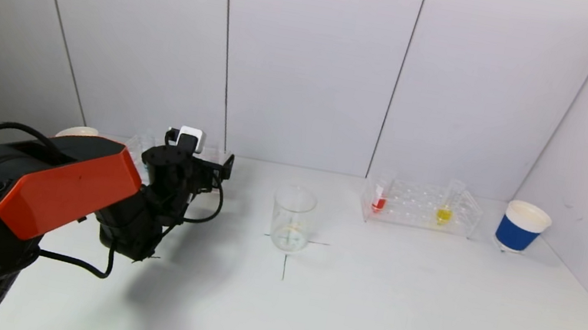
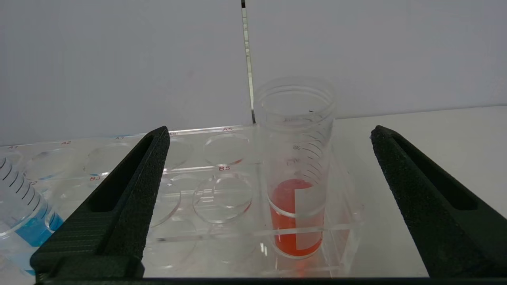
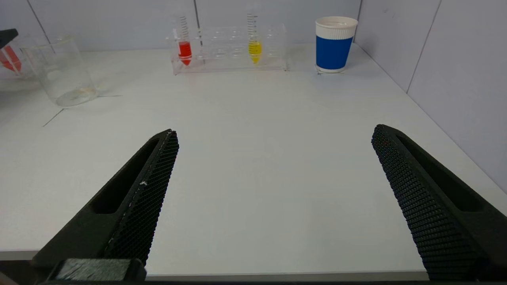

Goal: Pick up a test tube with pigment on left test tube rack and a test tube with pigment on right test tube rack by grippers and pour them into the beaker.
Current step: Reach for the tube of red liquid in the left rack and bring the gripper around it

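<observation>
A white table point(image 1: 363, 320) is standing in front of white wall panels, and the robot's head camera is looking down on it. One clear glass beaker point(image 1: 292, 218) is sitting near the middle of the table on a thin cross mark, with only a faint residue at its bottom.

Two clear plastic test tube racks are standing along the back edge. The right test tube rack point(image 1: 421, 207) is holding two tubes: one red tube point(image 1: 380, 198) at its end nearer the beaker and one yellow tube point(image 1: 445, 209) farther along. Just beyond that rack one blue paper cup point(image 1: 521, 227) with a white rim is standing. The left test tube rack point(image 2: 222, 190) is mostly hiding behind the left arm in the head view. The left wrist camera is showing two tubes in it: one orange-red tube point(image 2: 295, 198) standing upright in an end hole, and one blue tube point(image 2: 23, 213) at the picture's edge. The rim of a second paper cup point(image 1: 77, 132) is peeking out behind the arm.

The left gripper point(image 2: 269, 138) is hovering at the left rack with its two black fingers point(image 2: 130, 190) spread wide on either side of the orange-red tube, not touching it and holding nothing.

The right gripper point(image 3: 275, 136) is hanging in the air near the table's front edge, well apart from the right rack, its fingers also spread wide and holding nothing. It is out of the head camera's sight.
</observation>
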Motion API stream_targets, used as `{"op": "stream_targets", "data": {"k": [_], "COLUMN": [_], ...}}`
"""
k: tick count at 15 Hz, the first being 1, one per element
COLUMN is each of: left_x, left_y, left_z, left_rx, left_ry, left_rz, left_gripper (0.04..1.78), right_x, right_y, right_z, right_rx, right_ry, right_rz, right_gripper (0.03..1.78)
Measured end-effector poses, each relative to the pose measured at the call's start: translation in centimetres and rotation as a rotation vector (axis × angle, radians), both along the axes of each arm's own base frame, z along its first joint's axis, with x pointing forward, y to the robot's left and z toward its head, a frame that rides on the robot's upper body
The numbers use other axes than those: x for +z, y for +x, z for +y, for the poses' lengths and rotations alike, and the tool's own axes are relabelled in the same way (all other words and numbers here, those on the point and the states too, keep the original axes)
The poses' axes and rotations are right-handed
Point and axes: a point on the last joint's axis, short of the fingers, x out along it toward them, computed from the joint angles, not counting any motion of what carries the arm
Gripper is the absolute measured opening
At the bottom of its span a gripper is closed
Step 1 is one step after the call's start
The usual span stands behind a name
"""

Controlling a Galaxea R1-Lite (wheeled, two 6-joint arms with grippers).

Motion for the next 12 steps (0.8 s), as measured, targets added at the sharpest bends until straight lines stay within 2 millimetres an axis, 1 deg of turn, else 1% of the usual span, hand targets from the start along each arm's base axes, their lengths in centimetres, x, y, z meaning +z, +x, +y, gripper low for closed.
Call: {"op": "stream_targets", "data": {"k": [12], "left_x": [-0.33], "left_y": [0.12], "left_z": [-0.04], "left_rx": [0.000], "left_ry": [0.007], "left_rz": [-0.004], "left_gripper": [1.77], "right_x": [0.00], "right_y": [0.00], "right_z": [0.00], "right_rx": [-0.001], "right_ry": [0.000], "right_rz": [0.000], "right_gripper": [1.77]}}
